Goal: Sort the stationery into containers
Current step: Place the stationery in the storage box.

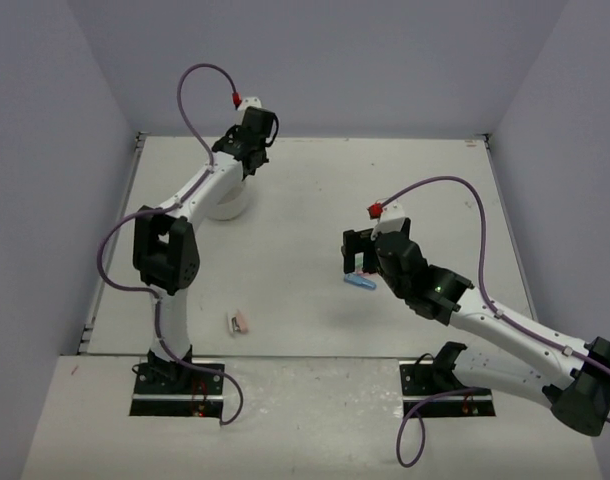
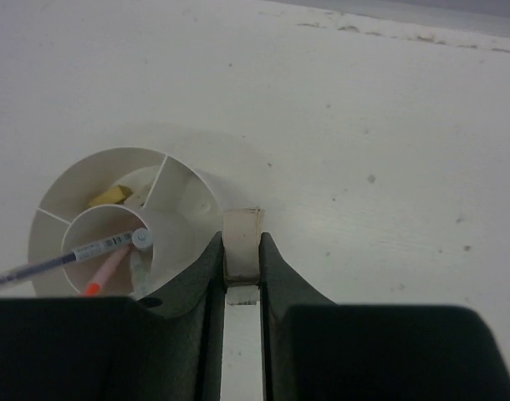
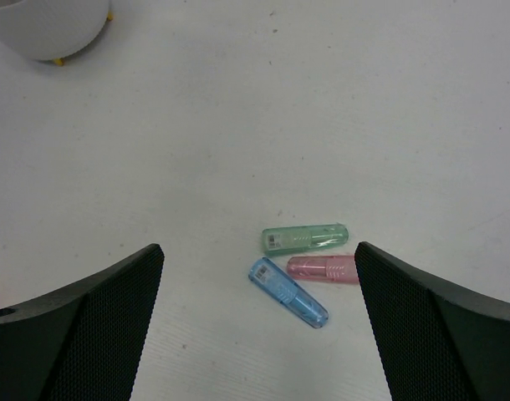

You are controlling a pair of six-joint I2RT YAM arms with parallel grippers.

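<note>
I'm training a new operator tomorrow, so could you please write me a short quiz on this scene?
1. True or false: the right pincer is shut on a capsule.
2. The left pincer grips: A) a pen, B) a pale eraser, C) a capsule?
3. How many capsules lie below the right pincer?
Key: 1 false, it is open; 2 B; 3 three: green capsule, pink capsule, blue capsule.

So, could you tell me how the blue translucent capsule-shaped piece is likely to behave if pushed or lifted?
The blue translucent capsule-shaped piece looks like hard, glossy plastic, so it is probably stiff, light and a little slippery. Its rounded, tapered body may roll or pivot when nudged, likely bumping the pink translucent capsule close beside it.
</note>
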